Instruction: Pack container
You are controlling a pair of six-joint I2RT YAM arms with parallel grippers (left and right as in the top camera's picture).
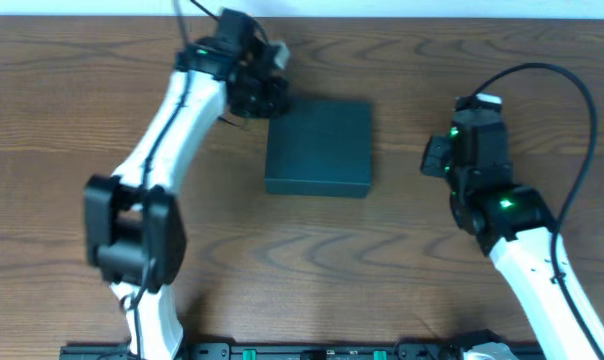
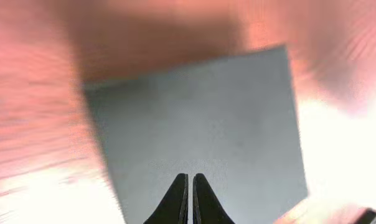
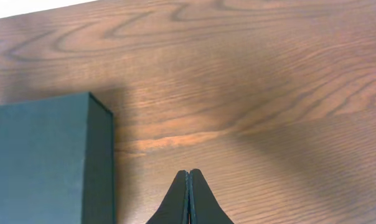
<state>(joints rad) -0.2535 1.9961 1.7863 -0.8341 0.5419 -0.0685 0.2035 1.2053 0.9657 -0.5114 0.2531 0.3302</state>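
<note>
Brown wooden counter [image 1: 402, 260] all around. Closest in, right end effector [image 3: 189, 173], tips pressed together, empty, off to the right of the dark green container [image 1: 319, 147]. Sits mid-counter, lid down, nearly square. Farthest back, left end effector [image 2: 189, 177], tips together too, at its far left corner. Looks the closer arm for lifting the lid.
</note>
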